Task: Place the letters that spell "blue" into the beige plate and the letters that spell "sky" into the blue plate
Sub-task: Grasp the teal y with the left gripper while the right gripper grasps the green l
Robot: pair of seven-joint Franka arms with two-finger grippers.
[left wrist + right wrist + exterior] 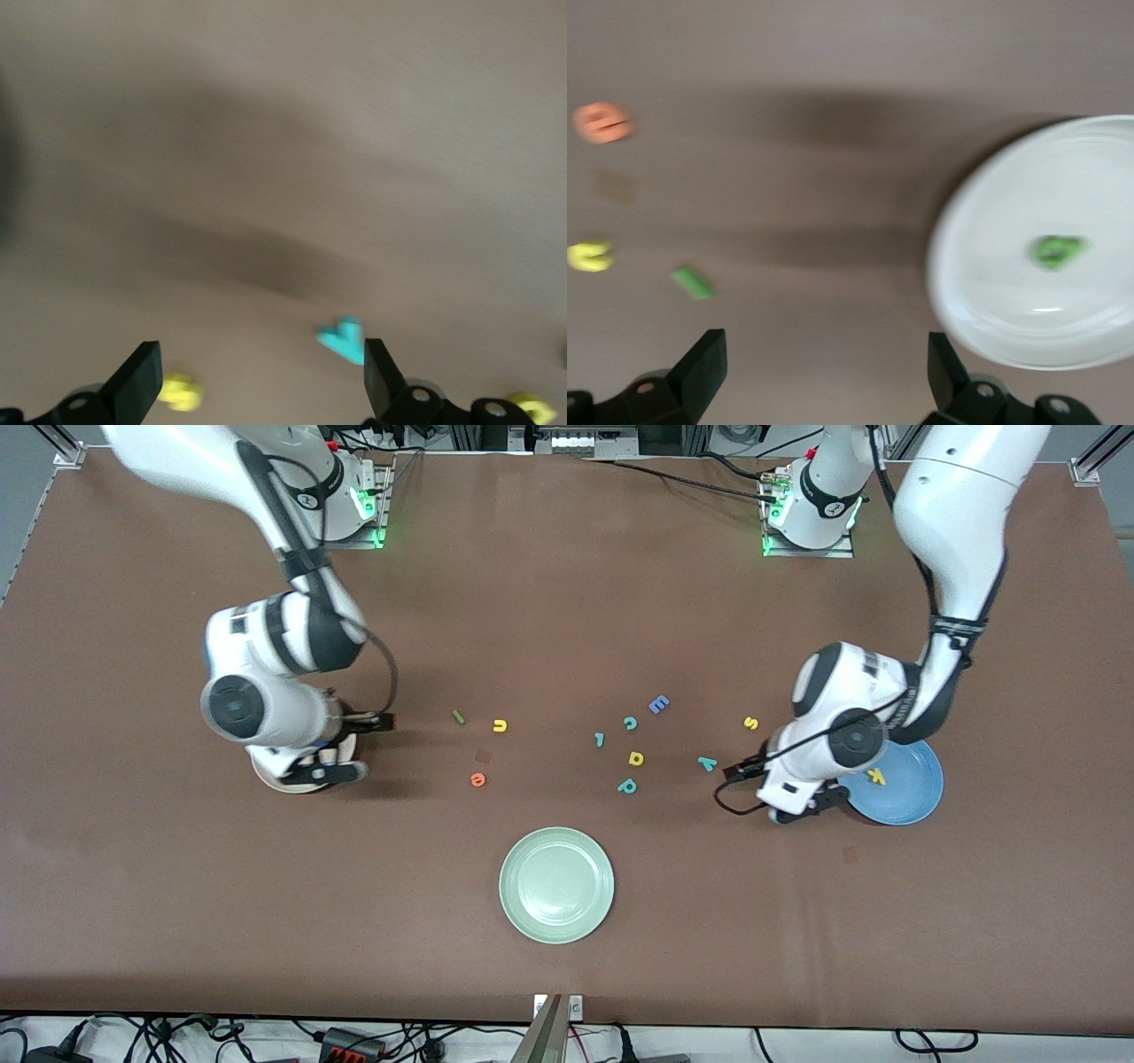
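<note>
The left gripper (252, 390) is seen spread wide and empty over the worktop (567, 602) beside the blue plate (912, 802), where the yellow k (877, 776) lies. The right gripper (824, 381) is likewise released by the beige plate (1099, 177), which holds the green b (1057, 251). The teal y (344, 340) could be confused with the teal p (627, 786) nearby; the thin green l (693, 282) could be pinched badly and flicked away
</note>
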